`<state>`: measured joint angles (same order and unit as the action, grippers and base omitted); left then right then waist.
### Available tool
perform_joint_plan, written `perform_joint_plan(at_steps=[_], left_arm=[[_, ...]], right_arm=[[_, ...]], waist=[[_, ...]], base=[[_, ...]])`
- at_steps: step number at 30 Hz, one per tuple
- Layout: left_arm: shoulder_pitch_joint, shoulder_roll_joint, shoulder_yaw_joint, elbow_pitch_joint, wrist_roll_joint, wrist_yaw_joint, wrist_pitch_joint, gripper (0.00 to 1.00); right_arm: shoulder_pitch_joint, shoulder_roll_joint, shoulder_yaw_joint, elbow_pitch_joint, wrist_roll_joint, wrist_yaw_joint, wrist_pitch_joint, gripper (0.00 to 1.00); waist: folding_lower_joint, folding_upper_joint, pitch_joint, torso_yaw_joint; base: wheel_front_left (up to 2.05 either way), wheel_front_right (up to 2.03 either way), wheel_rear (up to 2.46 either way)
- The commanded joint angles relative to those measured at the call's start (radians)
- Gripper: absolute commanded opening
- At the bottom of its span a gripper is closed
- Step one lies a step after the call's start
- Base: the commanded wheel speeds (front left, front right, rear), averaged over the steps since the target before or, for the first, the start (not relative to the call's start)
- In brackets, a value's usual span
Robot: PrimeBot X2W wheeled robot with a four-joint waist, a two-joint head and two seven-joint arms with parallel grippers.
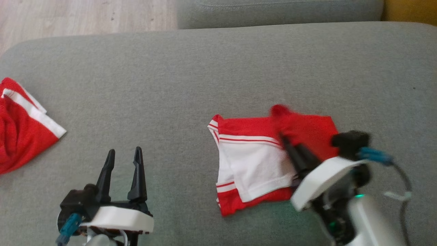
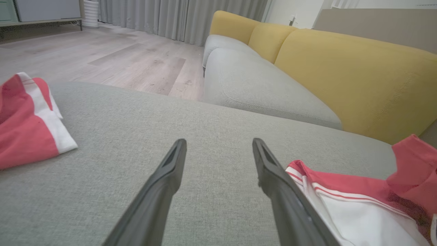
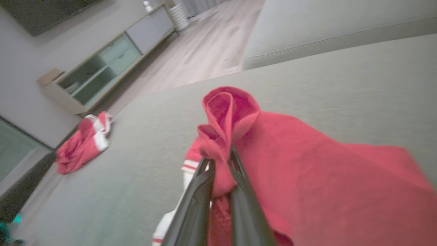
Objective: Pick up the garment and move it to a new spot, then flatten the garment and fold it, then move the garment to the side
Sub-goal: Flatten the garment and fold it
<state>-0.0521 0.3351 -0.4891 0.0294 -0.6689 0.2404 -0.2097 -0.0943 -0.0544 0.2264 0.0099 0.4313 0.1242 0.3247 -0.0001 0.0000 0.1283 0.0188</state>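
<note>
Garment [image 1: 254,160] red, white panel, red stripes; cushion [image 1: 191,78] grey; backrest [image 2: 355,78] mustard yellow.

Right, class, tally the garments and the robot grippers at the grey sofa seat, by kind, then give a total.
Garments: 2 (middle garment, left garment)
Grippers: 2 (left gripper, right gripper)
Total: 4

A broad grey sofa cushion [image 1: 191,78] spreads across the head view. At its left edge lies a crumpled red cloth with white bands [image 1: 17,136]. Beyond the cushion runs a pale wooden floor [image 1: 85,17]. A second grey seat [image 2: 259,89] adjoins it, backed by yellow cushions [image 2: 355,78]. Grey curtains [image 2: 177,17] hang at the far wall, and a low cabinet with glass doors [image 3: 102,68] stands across the room.
</note>
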Motion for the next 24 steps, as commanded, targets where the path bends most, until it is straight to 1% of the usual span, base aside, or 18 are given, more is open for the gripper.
perform_joint_plan(at_steps=[1,5,10,11,12,13,14,17,20,22,24], left_arm=[[-0.023,0.019,0.038,-0.03,-0.006,0.006,-0.007,1.0],[-0.033,0.015,0.032,-0.03,-0.004,0.004,-0.005,1.0],[-0.043,0.002,0.02,-0.019,-0.004,-0.002,-0.006,1.0],[-0.043,0.001,0.018,-0.016,-0.004,-0.003,-0.007,1.0],[-0.042,0.0,0.016,-0.013,-0.004,-0.004,-0.008,1.0],[-0.042,-0.002,0.015,-0.01,-0.004,-0.004,-0.009,1.0],[-0.042,-0.003,0.013,-0.008,-0.004,-0.005,-0.009,1.0],[-0.04,-0.005,0.01,0.0,-0.005,-0.006,-0.011,1.0],[-0.04,-0.007,0.003,0.005,-0.003,-0.01,-0.011,1.0],[-0.043,-0.01,-0.005,0.006,-0.001,-0.013,-0.011,1.0],[-0.048,-0.013,-0.012,0.008,0.003,-0.015,-0.011,1.0]], right_arm=[[-0.056,0.004,0.072,-0.017,0.03,0.007,-0.02,0.0],[-0.111,0.004,0.19,0.069,0.061,0.007,-0.053,0.0],[-0.164,0.004,0.243,0.186,0.082,0.007,-0.1,0.0],[-0.172,0.004,0.253,0.209,0.085,0.007,-0.102,0.05],[-0.178,0.004,0.263,0.229,0.092,0.007,-0.104,0.38],[-0.184,0.004,0.27,0.244,0.101,0.007,-0.112,0.77],[-0.19,0.004,0.282,0.256,0.112,0.007,-0.118,1.0],[-0.204,0.004,0.31,0.267,0.157,0.007,-0.145,1.0],[-0.223,0.004,0.301,0.264,0.168,0.007,-0.194,1.0],[-0.243,0.004,0.287,0.259,0.13,0.007,-0.242,1.0],[-0.259,0.004,0.246,0.266,0.05,0.007,-0.294,1.0]], waist=[[0.0001,0.0,0.005,0.014],[0.0001,0.0,0.014,0.043],[0.0001,0.0,0.02,0.079],[0.0001,0.0,0.02,0.083],[0.0001,0.0,0.019,0.086],[0.0001,0.0,0.019,0.088],[0.0001,0.0,0.018,0.09],[0.0001,0.0,0.013,0.09],[0.0001,0.0,0.007,0.08],[0.0001,0.0,0.004,0.073],[0.0001,0.0,0.002,0.066]], base=[[0.0,0.0,0.0],[0.0,0.0,0.0],[0.0,0.0,0.0],[0.0,0.0,0.0],[0.0,0.0,0.0],[0.0,0.0,0.0],[0.0,0.0,0.0],[0.0,0.0,0.0],[0.0,0.0,0.0],[0.0,0.0,0.0],[0.0,0.0,0.0]])
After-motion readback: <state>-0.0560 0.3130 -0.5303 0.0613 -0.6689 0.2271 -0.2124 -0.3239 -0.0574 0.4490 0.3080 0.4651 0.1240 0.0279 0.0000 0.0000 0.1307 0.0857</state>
